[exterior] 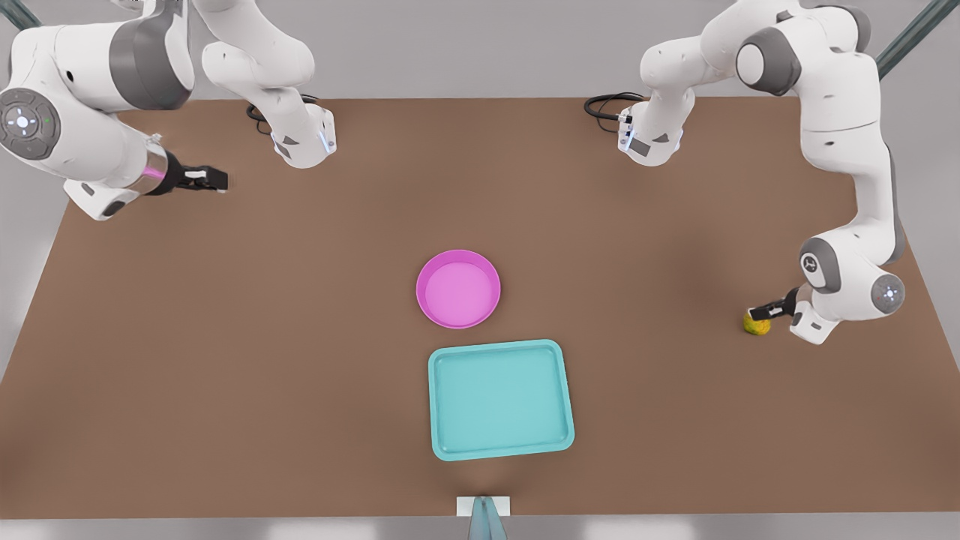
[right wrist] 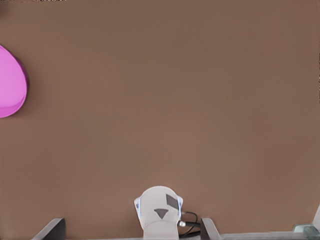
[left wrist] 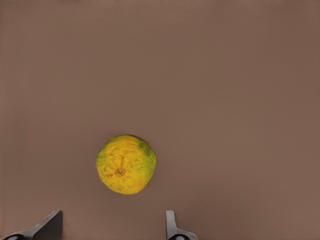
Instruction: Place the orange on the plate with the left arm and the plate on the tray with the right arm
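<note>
The orange point(exterior: 757, 324) lies on the brown table at the front view's right. My left gripper point(exterior: 760, 313) hangs just over it, open; in the left wrist view the orange point(left wrist: 126, 164) sits just ahead of the gap between the two spread fingers of the left gripper point(left wrist: 111, 226), untouched. The magenta plate point(exterior: 458, 289) rests empty at mid-table, and the teal tray point(exterior: 500, 399) lies just in front of it, apart from it. My right gripper point(exterior: 204, 178) waits open above the table's far left; its wrist view catches the plate's edge point(right wrist: 9, 82).
Both arm bases point(exterior: 304, 139) point(exterior: 649, 135) stand at the table's back edge with black cables beside them. One base point(right wrist: 159, 210) shows in the right wrist view. A small white-and-grey fixture point(exterior: 484, 510) sits at the front edge.
</note>
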